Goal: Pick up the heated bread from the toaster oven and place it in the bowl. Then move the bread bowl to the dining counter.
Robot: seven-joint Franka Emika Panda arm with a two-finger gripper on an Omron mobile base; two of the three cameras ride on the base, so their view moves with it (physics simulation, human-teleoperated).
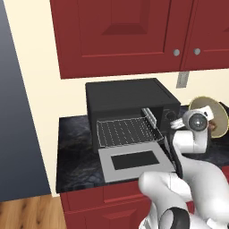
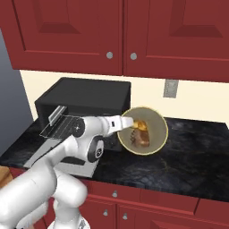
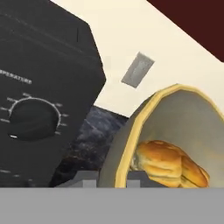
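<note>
**Bowl gripped by its rim, bread already inside**

Nearest the hand camera, the gripper (image 3: 112, 177) is pinching the bowl (image 3: 175, 131) by its near rim, one finger tip on each side of the yellow edge, so the jaws are standing narrow with only the wall's thickness between them. The bowl is tilting steeply, its opening facing sideways, probably because a one-sided rim grip lets it swing. The heated bread (image 3: 168, 164) is lying against the lower inside wall (a steeper tilt might roll it out). In the right base view the bowl (image 2: 156, 120) seems raised off the dark counter (image 2: 192, 156), so the first half of the task looks done. Just beside it, the toaster oven (image 1: 127, 100) is standing with its door (image 1: 134, 162) dropped open and its wire rack (image 1: 125, 132) pulled forward, bare. Beyond, a wall outlet (image 2: 168, 88) and red cabinets (image 2: 120, 36).
</note>
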